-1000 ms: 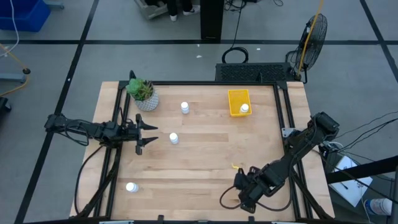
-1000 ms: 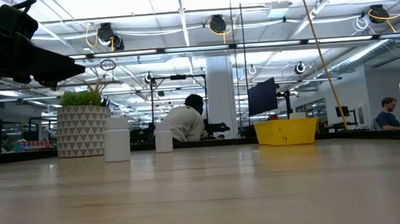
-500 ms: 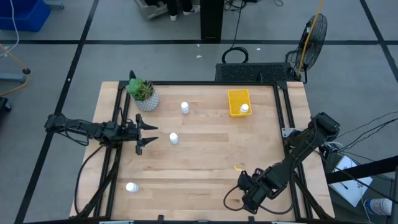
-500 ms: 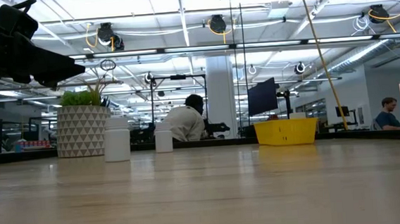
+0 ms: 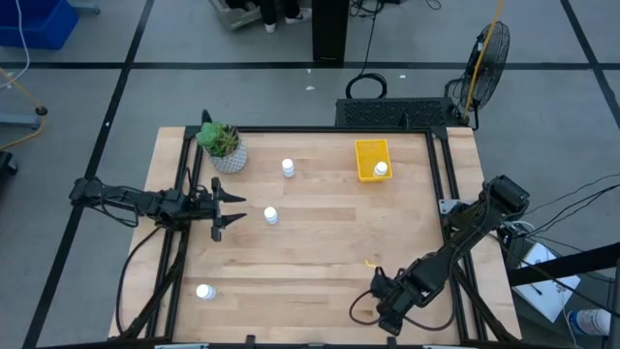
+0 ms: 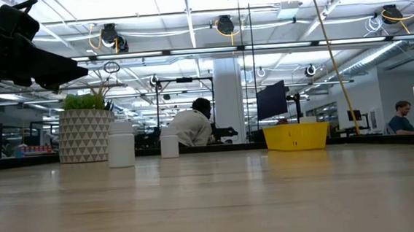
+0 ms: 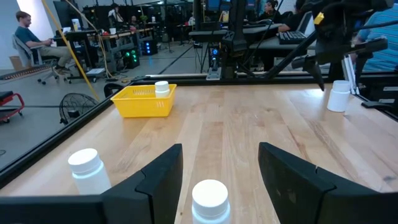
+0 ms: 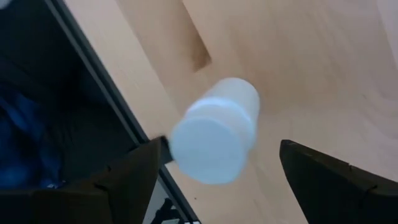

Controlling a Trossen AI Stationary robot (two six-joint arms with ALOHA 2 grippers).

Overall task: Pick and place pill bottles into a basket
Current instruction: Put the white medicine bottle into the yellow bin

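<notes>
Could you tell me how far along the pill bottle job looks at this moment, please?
Done: one pill bottle sits in the yellow basket. In hand: the right claw, open at the near table edge, brackets another bottle without closing on it. Left: three bottles on the wood, at and. The left claw waits open near the middle one.

A white pot with a triangle pattern (image 5: 230,158) holds a green plant (image 5: 219,139) at the far left corner of the wooden table (image 5: 320,252). A black fan (image 5: 490,50) stands on the grey floor beyond the table's far right corner, with a blue bin (image 5: 37,21) farther left. In the low view, a person (image 6: 191,124) sits behind the table and another (image 6: 401,117) sits at the right.
</notes>
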